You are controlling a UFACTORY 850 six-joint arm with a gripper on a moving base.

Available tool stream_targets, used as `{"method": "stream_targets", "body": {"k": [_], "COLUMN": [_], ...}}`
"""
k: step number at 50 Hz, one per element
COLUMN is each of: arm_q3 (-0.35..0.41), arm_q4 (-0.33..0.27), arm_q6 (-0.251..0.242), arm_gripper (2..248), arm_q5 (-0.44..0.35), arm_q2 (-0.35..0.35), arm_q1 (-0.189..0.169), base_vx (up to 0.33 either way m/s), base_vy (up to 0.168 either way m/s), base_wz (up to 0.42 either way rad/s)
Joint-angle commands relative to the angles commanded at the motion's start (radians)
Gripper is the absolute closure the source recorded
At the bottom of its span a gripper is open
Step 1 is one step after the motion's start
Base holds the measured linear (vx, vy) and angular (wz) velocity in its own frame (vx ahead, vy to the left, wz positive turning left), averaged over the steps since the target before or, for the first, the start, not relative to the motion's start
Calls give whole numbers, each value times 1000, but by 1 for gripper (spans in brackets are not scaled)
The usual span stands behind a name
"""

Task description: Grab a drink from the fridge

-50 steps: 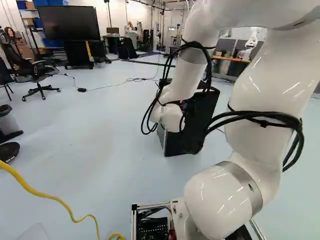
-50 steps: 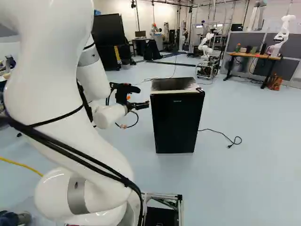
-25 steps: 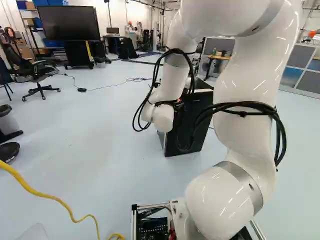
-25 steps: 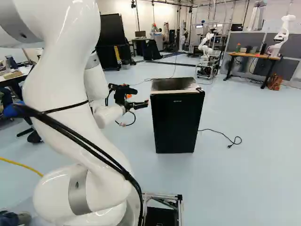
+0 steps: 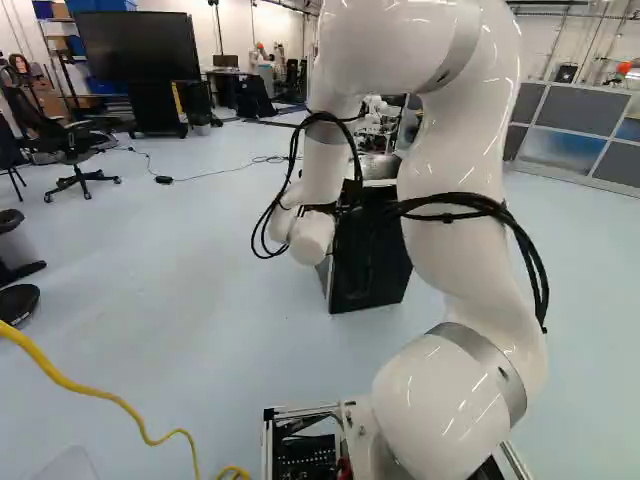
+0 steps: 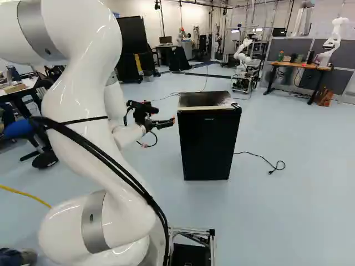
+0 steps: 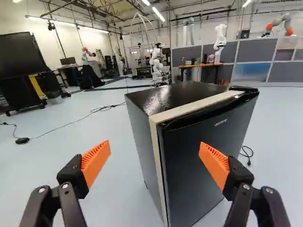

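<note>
Fridge ahead of my hand, whose fingers stand wide apart, could get shoved rather than opened if a misjudged approach drives one pad into its door.

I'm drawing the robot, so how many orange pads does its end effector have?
2. One orange pad shows in front of the fridge door; the other orange pad is across the gap, seen against the floor. Neither looks hidden.

Around me, a smooth pale-blue floor spreads between white walls. I see grey rectangular partition panels behind a wooden-topped table, and long white ceiling lights glowing overhead.
</note>
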State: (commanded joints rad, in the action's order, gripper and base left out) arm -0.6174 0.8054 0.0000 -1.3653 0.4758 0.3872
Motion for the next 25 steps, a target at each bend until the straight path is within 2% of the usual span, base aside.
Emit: {"method": "stream_targets", "body": {"k": [25], "arm_q3": [-88], "arm_q4": [146], "arm_q6": [0], "arm_gripper": [3], "arm_q5": [-4], "arm_q2": [123], "arm_q1": [-2], "base_vx": [0], "base_vy": [0], "base_wz": [0]}}
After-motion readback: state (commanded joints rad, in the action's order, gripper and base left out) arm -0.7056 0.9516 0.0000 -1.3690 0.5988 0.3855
